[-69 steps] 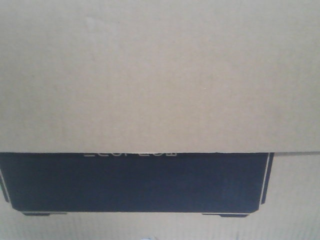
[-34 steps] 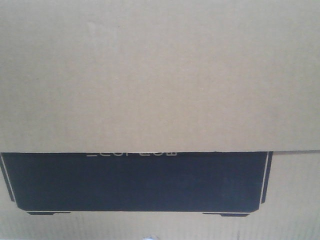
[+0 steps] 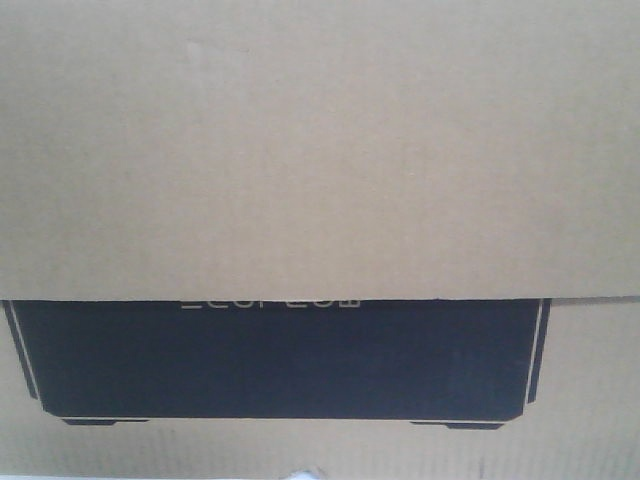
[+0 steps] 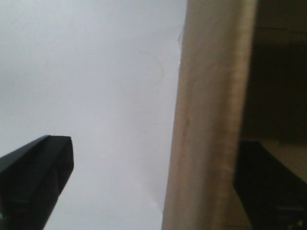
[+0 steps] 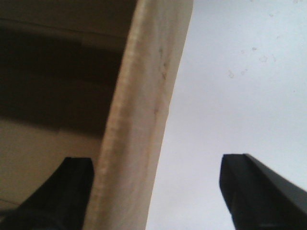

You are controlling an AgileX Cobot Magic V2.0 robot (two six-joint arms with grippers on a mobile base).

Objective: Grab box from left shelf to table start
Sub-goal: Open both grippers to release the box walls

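Straddling a cardboard wall of the box (image 5: 139, 120), the right gripper (image 5: 158, 191) is seen with one dark finger inside the box and the other well outside it, the fingers spread wide and not clamped on the wall. On the left side, the left gripper (image 4: 144, 191) is likewise set astride a wall, one finger (image 4: 33, 177) outside and a dark shape, probably the other, inside; whether the wall is pinched cannot be told. Beyond, the front view is filled by the box's plain brown face, the black printed panel (image 3: 280, 355) lying across its lower part. A white surface, probably the table or the shelf, is seen beside the box. Both walls should be held evenly and the box kept level while carried.
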